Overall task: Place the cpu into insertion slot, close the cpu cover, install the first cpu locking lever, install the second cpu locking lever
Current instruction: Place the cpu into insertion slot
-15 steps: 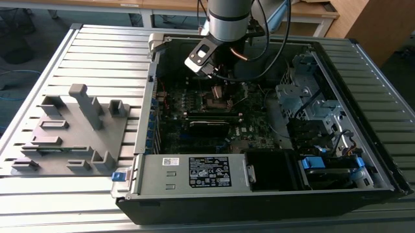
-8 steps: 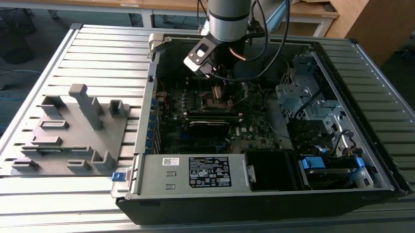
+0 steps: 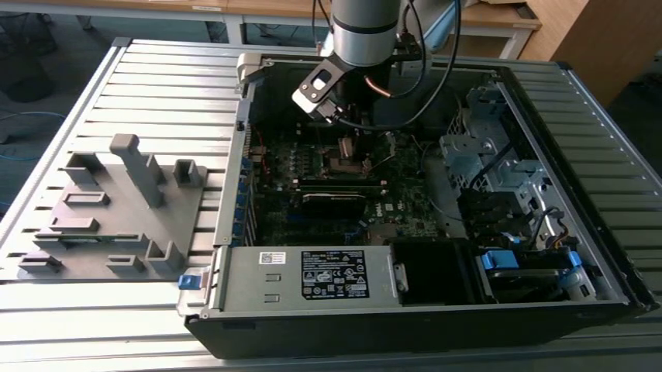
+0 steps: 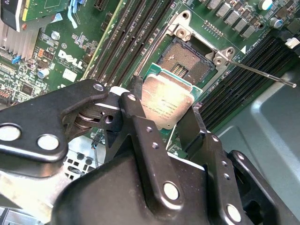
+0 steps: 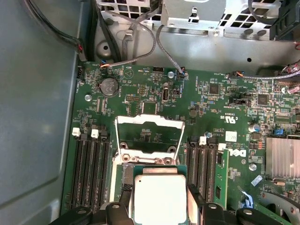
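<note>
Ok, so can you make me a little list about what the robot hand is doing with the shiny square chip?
gripper: shut on the cpu, a finger on each side
cpu: silvery top facing the cameras, held close to the slot, not seated in it
insertion slot: open, dark, nothing in it
cpu cover: flipped up, open
locking lever: thin metal rod sticking out from the slot's corner, not latched
motherboard: green, inside an open computer case
</note>
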Action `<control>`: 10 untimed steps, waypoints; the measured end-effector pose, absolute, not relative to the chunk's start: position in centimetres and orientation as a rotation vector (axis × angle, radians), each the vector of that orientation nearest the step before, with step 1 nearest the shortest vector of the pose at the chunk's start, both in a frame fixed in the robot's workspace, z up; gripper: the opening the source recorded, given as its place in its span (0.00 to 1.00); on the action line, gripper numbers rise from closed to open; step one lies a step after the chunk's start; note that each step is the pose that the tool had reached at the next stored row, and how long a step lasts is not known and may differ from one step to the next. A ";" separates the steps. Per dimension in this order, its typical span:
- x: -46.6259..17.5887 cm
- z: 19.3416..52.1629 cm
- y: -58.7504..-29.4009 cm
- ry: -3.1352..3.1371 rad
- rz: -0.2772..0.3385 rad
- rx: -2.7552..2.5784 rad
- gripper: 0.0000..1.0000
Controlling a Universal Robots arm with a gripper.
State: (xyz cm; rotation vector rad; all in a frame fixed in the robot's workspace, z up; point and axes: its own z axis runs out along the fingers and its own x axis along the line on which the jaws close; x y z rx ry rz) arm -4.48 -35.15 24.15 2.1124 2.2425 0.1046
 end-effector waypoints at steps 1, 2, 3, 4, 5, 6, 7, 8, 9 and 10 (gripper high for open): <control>-4.5 24.1 -35.2 2.242 0.105 2.112 0.54; -4.5 24.1 -35.1 2.242 0.105 2.112 0.54; -4.5 24.1 -35.2 2.242 0.105 2.112 0.54; -4.5 24.1 -35.2 2.242 0.105 2.112 0.54; -4.5 24.1 -35.2 2.242 0.105 2.112 0.54; -4.5 24.1 -35.2 2.242 0.105 2.112 0.54; -4.5 24.1 -35.2 2.242 0.105 2.113 0.54; -4.5 24.1 -35.2 2.242 0.105 2.113 0.54; -4.5 24.1 -35.2 2.240 0.104 2.115 0.54; -4.5 24.1 -35.2 2.237 0.104 2.118 0.54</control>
